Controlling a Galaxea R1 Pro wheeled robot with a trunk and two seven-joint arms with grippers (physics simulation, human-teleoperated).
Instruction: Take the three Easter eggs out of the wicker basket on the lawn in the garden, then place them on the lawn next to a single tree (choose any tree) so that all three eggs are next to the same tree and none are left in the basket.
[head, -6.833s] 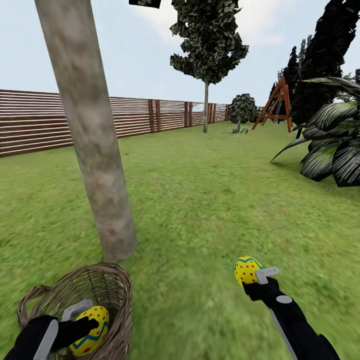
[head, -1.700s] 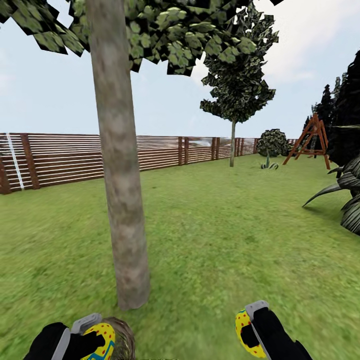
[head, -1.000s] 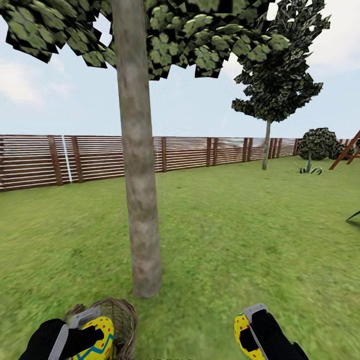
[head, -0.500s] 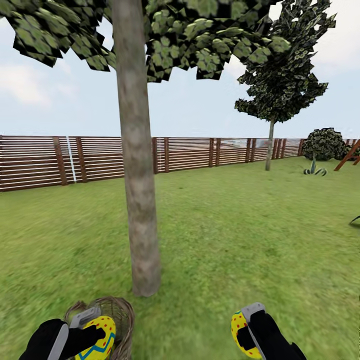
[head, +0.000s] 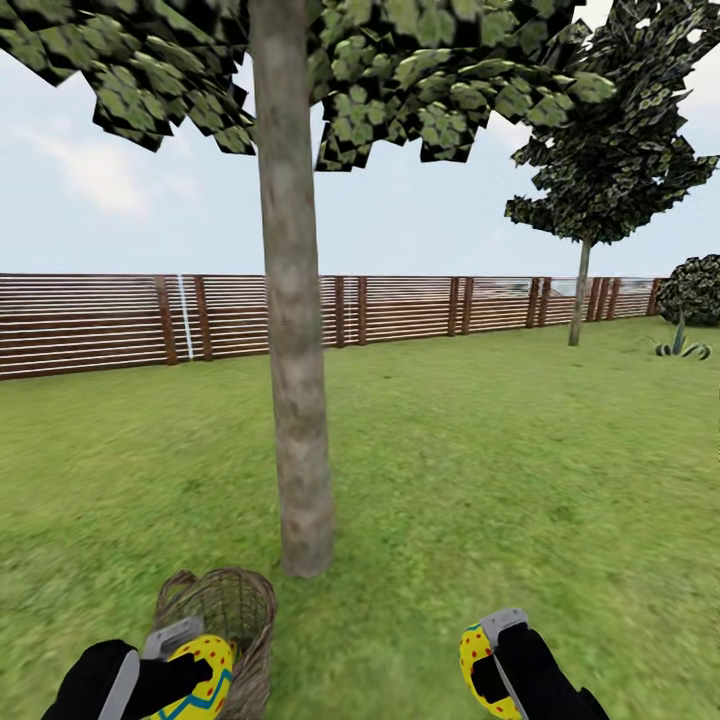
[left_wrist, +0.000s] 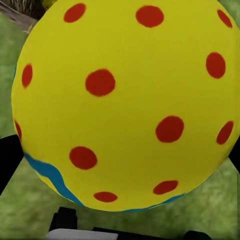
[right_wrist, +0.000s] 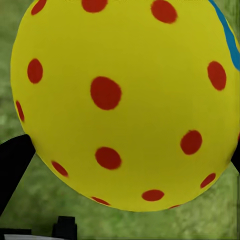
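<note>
My left gripper is shut on a yellow Easter egg with red dots, held low at the left just in front of the wicker basket. That egg looms large in the left wrist view. My right gripper is shut on a second Easter egg, low at the right over the lawn; the same egg is close up in the right wrist view. The tree with the thick pale trunk stands right behind the basket. A third egg just shows in the basket, at the top left of the left wrist view.
A brown slatted fence runs across the back of the grass. A thin-trunked tree and a round bush stand far off at the right. Open grass stretches right of the thick trunk.
The camera has swung and pulled back, so the trunk, fence and far tree shifted right and more of the basket shows. Both grippers still hold their eggs.
</note>
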